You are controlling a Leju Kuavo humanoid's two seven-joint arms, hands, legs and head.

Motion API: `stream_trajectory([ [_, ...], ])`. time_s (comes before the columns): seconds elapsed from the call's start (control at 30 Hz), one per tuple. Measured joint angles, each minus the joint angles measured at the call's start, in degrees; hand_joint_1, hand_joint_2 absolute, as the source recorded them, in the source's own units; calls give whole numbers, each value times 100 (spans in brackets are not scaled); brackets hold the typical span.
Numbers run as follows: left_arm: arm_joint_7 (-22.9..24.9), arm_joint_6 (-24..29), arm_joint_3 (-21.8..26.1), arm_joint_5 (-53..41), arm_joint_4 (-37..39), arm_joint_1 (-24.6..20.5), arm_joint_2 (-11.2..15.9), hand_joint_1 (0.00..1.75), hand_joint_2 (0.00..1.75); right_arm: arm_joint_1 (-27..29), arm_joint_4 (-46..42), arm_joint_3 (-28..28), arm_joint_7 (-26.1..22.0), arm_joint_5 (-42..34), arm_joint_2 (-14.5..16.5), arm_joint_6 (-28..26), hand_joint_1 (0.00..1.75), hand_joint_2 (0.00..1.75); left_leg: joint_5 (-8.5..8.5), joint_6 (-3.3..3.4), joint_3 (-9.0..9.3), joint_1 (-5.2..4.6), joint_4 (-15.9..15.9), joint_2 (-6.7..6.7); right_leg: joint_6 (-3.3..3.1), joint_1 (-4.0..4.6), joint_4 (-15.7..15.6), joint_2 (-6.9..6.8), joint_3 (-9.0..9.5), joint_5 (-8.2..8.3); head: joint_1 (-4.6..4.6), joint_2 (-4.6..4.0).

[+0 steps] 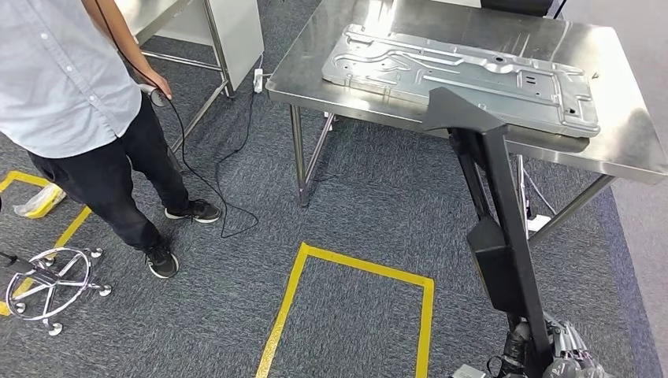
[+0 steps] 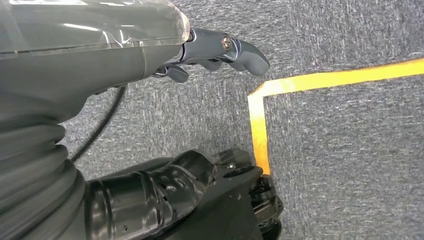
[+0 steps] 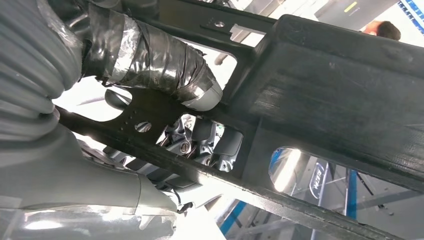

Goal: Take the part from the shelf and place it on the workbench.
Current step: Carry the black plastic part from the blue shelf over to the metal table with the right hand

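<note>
- The part (image 1: 465, 75), a long stamped sheet-metal panel with ribs and cut-outs, lies flat on the steel workbench (image 1: 630, 150) toward twelve to one o'clock in the head view, running from the table's near-left area out to its right side.
- A long black frame with cut-outs and a raised box section, seen edge-on, rises from about five o'clock up to the workbench's near edge; its tip overlaps the part's near edge in the picture, and whether it touches I cannot tell.
- The right hand (image 1: 571, 354) sits at five o'clock at the bottom of the head view, at the foot of that frame; in the right wrist view its fingers (image 3: 205, 140) show through openings in the black frame and its taped thumb lies over a strut, so it grips the frame.
- The left hand (image 2: 220, 52) hangs above the grey carpet, fingers loosely curled and slightly apart with nothing in them.
- Yellow floor tape (image 1: 354, 272) marks a rectangle on the carpet at six o'clock, before the workbench.
- A person (image 1: 71, 102) in a light shirt and dark trousers stands at ten o'clock, holding a small device with a cable trailing across the floor.
- A chrome chair base (image 1: 51, 283) rests at eight o'clock.
</note>
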Motion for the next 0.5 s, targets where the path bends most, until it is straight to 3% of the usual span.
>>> stream_trajectory([
  [0.03, 0, -1, 1, 0, -1, 3, 0, 0, 175, 1, 3, 0, 0, -4, 0, 0, 175, 175, -17, -8, 20, 3, 2, 2, 14, -18, -22, -6, -21, 106, 0, 0],
  [0.07, 0, -2, 1, 1, 0, 5, -1, 0, 175, 0, 5, 0, 0, -12, -1, 0, 175, 175, -40, -21, 50, 8, 4, 1, 22, -36, -251, -16, 66, 303, 0, 0],
  [0.1, 0, -2, 2, 1, 0, 6, -2, 0, 175, -1, 5, 0, 0, -22, -1, 0, 175, 175, -67, -43, 85, 13, 7, 0, 24, -52, -639, -32, 237, 535, 1, 0],
  [0.17, 0, -2, 2, 1, 1, 3, -3, 0, 175, -9, 8, 0, 1, -40, -1, 0, 175, 175, -123, -110, 128, 3, 17, -1, -4, -39, -1292, -53, 542, 784, 0, 0],
  [0.2, 0, -2, 2, 1, 1, -1, -3, 0, 175, -10, 9, 0, 1, -44, -1, 0, 175, 175, -144, -147, 138, -3, 14, 0, -33, -22, -1446, -55, 612, 803, -1, 0],
  [0.33, -2, -1, 2, 1, 1, -20, -2, 0, 175, -8, 14, 0, 7, -76, -1, 0, 175, 175, -234, -278, 168, 3, 50, 14, -189, -7, -1533, -27, 665, 775, -8, 0],
  [0.4, -6, 2, 2, 2, 1, -24, -2, 0, 175, -11, 14, 0, 13, -105, -1, 0, 175, 175, -499, -311, -37, 14, 521, 9, -270, -15, -1571, -32, 712, 766, -9, 0],
  [0.47, -9, 4, 2, 1, 1, -15, -2, 0, 175, -11, 15, 0, 19, -113, -1, 0, 175, 175, -814, -323, -450, 13, 1293, 6, -328, 16, -1572, -36, 738, 734, -9, 0],
  [0.5, -9, 7, 2, 1, 1, -6, -2, 0, 175, -10, 16, 0, 22, -111, -2, 0, 175, 175, -862, -322, -615, 13, 1559, 6, -344, 35, -1571, -31, 756, 717, -9, 0],
])
